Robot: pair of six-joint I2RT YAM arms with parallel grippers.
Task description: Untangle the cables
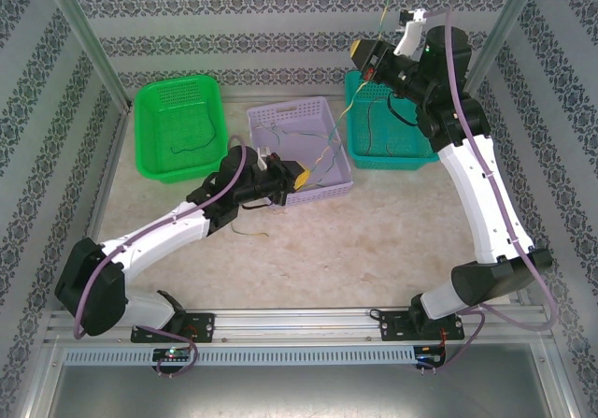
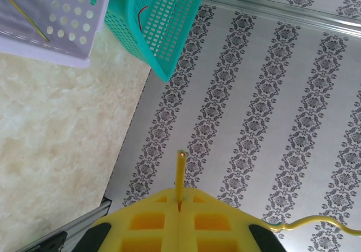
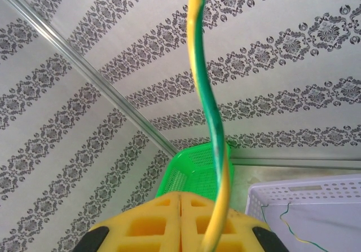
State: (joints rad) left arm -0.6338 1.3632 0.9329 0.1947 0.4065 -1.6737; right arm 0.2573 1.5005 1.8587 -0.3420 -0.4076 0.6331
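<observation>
My left gripper point(image 1: 304, 173) point(image 2: 180, 198) hovers over the front of the purple basket point(image 1: 290, 111), shut on a yellow cable point(image 2: 180, 173) whose short end sticks out past the fingertips. A second yellow strand point(image 2: 307, 222) curls off to the right of the fingers. My right gripper point(image 1: 363, 55) point(image 3: 180, 194) is raised high above the teal basket point(image 1: 360, 161), jaws shut. A yellow-green cable point(image 1: 341, 119) point(image 3: 217, 145) hangs from it, running down toward the purple basket, and crosses the right finger in the right wrist view. More thin cables lie in the purple basket.
A green basket point(image 1: 149, 95) point(image 3: 192, 173) at back left holds a dark wire point(image 1: 201, 145). The teal basket point(image 2: 163, 26) holds dark wires point(image 1: 374, 123). One yellow-green wire point(image 1: 248, 233) lies on the table in front of the purple basket point(image 2: 73, 26). Patterned walls enclose the table.
</observation>
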